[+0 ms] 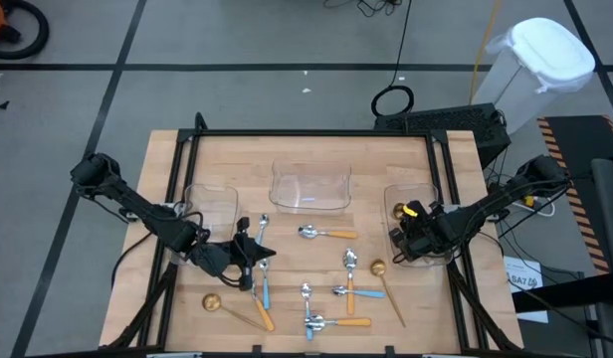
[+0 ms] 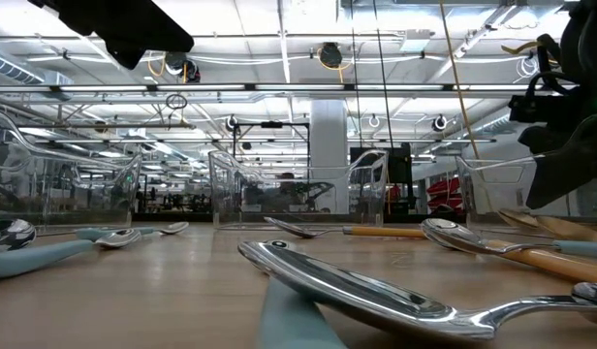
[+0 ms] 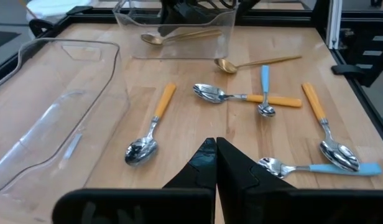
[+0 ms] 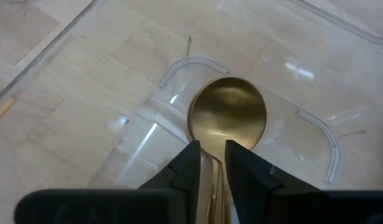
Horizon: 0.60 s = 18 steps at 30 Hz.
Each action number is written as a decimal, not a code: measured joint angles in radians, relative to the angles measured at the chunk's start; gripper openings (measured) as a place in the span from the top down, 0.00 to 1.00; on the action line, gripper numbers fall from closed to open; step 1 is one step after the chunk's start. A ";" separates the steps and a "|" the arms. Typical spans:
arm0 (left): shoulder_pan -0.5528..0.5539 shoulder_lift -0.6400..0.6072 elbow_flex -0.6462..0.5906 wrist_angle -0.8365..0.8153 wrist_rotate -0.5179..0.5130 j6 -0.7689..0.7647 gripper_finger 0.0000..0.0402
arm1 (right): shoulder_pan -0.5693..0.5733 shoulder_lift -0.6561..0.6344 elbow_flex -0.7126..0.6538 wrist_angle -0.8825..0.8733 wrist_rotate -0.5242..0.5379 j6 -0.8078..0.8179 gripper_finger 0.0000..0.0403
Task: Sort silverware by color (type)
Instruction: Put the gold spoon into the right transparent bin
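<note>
Several spoons lie flat on the wooden table: orange-handled ones, blue-handled ones and two gold ones. My left gripper is shut and empty, well above the table at the left of the spoons; in its wrist view an orange-handled spoon and a blue-handled one lie just ahead. My right gripper is inside the right clear tray, part open above a gold spoon. My right gripper holds its two fingers apart above the gold spoon's handle, just behind the round bowl. The fingers point along the handle, and the bowl sticks out ahead of them, hollow side up, over the tray's floor. Whether the bowl touches the floor I cannot tell.
Three clear plastic trays stand along the far half of the table: left, middle and right. In the left wrist view the right tray holds gold spoons. A black frame runs round the table.
</note>
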State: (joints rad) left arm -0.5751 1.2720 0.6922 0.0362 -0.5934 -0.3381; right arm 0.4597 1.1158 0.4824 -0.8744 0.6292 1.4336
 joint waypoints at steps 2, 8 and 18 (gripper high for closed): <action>0.000 0.000 0.000 -0.007 0.000 -0.010 0.96 | 0.000 -0.009 0.000 -0.008 0.000 0.001 0.78; -0.003 0.000 0.000 -0.010 -0.001 -0.032 0.83 | 0.000 -0.062 0.000 -0.041 0.001 0.005 0.68; -0.086 0.000 0.000 -0.010 0.002 0.007 0.73 | 0.000 -0.224 0.001 -0.081 -0.018 -0.042 0.63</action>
State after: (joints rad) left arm -0.6608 1.2720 0.6924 0.0257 -0.5916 -0.3313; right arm 0.4595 0.8915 0.4831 -0.9555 0.6116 1.3920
